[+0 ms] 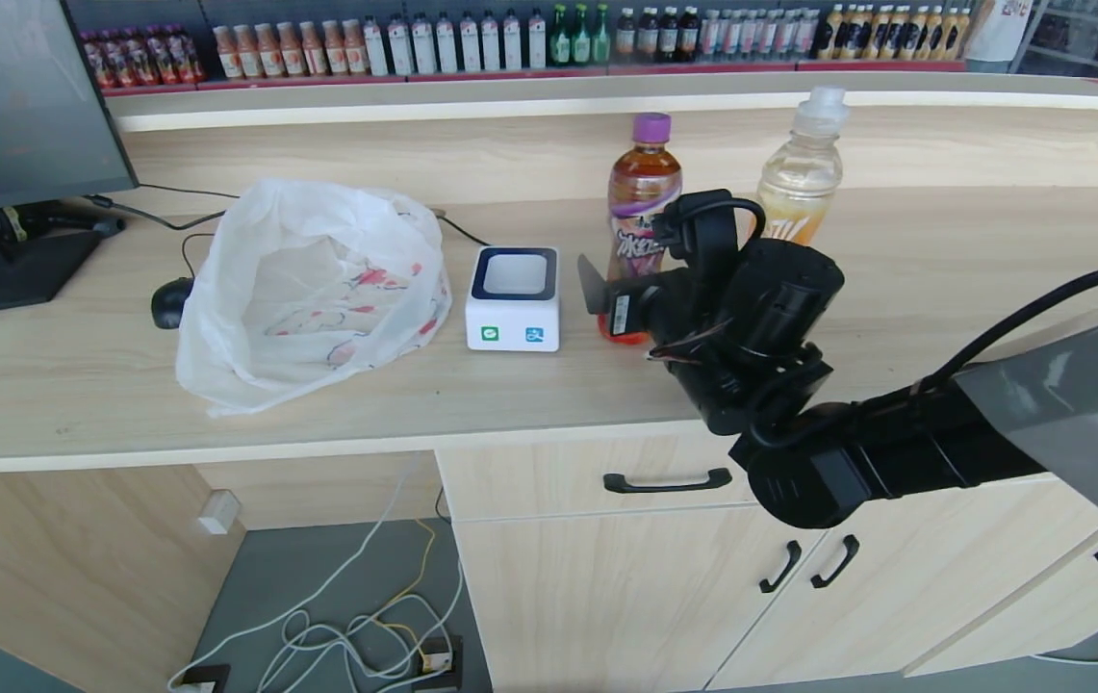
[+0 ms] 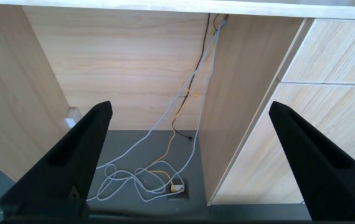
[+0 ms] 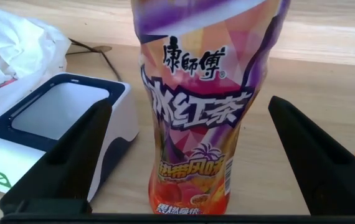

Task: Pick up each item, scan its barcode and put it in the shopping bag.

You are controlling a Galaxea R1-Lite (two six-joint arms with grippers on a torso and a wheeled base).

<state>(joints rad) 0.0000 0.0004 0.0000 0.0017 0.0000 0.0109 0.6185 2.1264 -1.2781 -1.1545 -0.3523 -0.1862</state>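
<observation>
"Right pincer (image 3: 190,106): spread or pinching?" asks the reader.

"Spread," the legend replies. "Its two black fingers stand wide on either side of the purple-capped plastic bottle of amber tea (image 1: 643,183), and neither touches it. That bottle stands upright between them on the pale wooden counter (image 1: 510,385), not lifted."

"Why placed so?"

"Judged from the task, this is the approach to a grasp. The fingers bracket the lower body at label height, where closing would likely hold the bottle steady. The white box-shaped scanner with a dark-framed window (image 1: 513,298) sits just beside the pincer on its left. The thin white plastic shopping bag (image 1: 308,289) lies beyond the scanner with its mouth open, so a short carry leftward would probably serve both scanning and bagging. A clear plastic bottle of yellow drink with a pale cap (image 1: 802,178) stands beyond the pincer, to its right."

"And the bottle's look?"

"Waisted, with a glossy purple-and-orange wrap and a reddish base. Which side bears the barcode cannot be told. The smooth film may slip."

"The left pincer (image 2: 190,109)?"

"Also spread, holding nothing, below the counter's edge and facing the cabinet recess."
</observation>
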